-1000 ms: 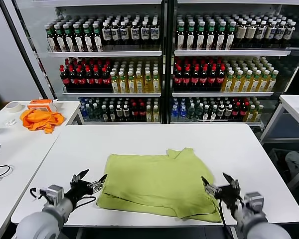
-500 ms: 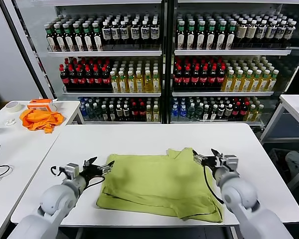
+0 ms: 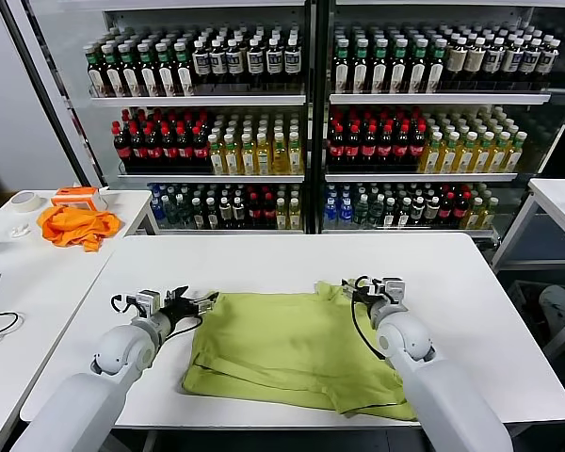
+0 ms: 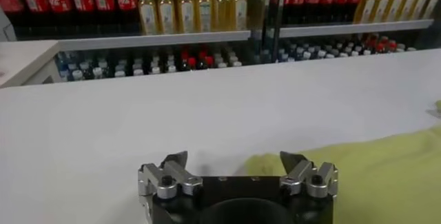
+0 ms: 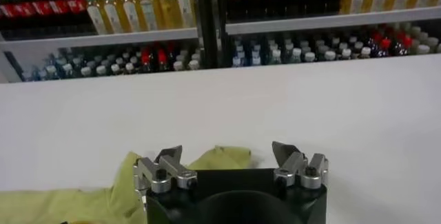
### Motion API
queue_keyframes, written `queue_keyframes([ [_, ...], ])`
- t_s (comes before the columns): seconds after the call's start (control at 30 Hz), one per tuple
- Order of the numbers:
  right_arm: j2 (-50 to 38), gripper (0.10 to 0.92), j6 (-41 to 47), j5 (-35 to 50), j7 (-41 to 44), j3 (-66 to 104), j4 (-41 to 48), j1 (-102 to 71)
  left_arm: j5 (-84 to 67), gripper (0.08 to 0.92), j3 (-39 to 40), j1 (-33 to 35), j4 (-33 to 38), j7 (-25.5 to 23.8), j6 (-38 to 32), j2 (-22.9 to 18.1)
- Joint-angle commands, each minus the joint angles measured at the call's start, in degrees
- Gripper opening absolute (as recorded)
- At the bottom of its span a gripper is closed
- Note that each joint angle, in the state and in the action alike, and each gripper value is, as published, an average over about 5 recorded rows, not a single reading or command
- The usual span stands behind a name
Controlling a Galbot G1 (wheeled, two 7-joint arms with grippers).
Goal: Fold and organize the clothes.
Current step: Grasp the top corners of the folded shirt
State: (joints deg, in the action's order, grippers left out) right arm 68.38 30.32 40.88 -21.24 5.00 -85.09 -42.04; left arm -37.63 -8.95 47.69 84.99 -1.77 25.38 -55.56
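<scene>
1. Behind: glass-fronted shelves of bottled drinks point(image 3: 292, 141); in front, white table point(image 3: 264, 259).
2. On the table: yellow-green T-shirt point(image 3: 292, 348), partly folded, long axis running left to right.
3. Left claw point(image 3: 200, 303) spread open, empty, at the shirt's far-left corner.
4. Right claw point(image 3: 356, 286) spread open, empty, at the far-right corner.
5. Each corner nearest its own arm.
6. No containers; orange cloth point(image 3: 75, 226) on a side table.
</scene>
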Motion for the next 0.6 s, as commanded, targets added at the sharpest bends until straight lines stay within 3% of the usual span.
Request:
queue_keyframes([
  [0.03, 2.5, 0.823, -0.5, -1.1, -0.2, -1.8, 5.6, 3.0, 1.2, 0.823, 1.5, -1.8, -4.4, -2.6, -2.5, -0.6],
  [0.27, 2.4, 0.815, 1.0, -1.1, -2.6, -1.9, 5.7, 2.9, 3.5, 0.822, 2.2, -2.2, -5.0, -2.2, -2.1, -1.6],
  [0.43, 1.9, 0.698, 1.6, -0.7, -2.0, -1.7, 5.1, 2.4, 3.5, 0.788, 2.4, -1.9, -5.1, -2.5, -1.9, -2.0],
  [0.6, 2.2, 0.551, 1.4, -0.6, -1.4, -1.7, 5.0, 2.3, 3.0, 0.647, 2.4, -1.7, -5.0, -2.6, -2.1, -2.1],
])
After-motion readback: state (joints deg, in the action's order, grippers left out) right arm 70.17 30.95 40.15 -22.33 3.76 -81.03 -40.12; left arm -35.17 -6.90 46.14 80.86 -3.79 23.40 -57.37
